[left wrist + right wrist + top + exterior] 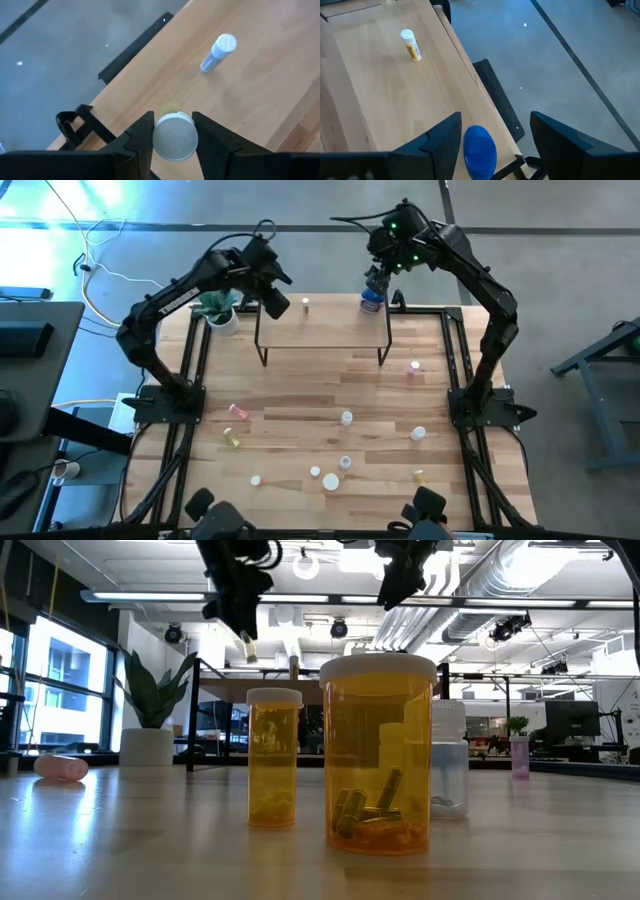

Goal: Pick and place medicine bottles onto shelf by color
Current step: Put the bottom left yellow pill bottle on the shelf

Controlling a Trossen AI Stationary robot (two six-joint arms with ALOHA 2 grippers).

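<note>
The light-wood shelf point(325, 330) stands at the table's far side. My left gripper point(276, 306) is over the shelf's left end, shut on a white-capped bottle point(175, 140). A white vial point(305, 305) stands on the shelf beyond it and also shows in the left wrist view point(218, 52). My right gripper point(376, 283) is open over the shelf's far right corner. Its fingers stand on either side of the blue bottle point(480, 150), which stands upright on the shelf point(385, 85). My left gripper pinches the sides of the bottle's round white ribbed cap point(175, 120) between its two fingers point(142, 135). The fingers come from above, pointing down at a slant. The cap hides most of the bottle's body. In the low view the bottle point(247, 638) hangs a little above the shelf.
A potted green plant point(218, 310) stands left of the shelf. Several small bottles lie scattered on the table's near half, among them pink ones point(237, 410) point(413, 367) and white ones point(346, 418). Two orange bottles point(378, 755) point(273, 755) stand close before the low camera.
</note>
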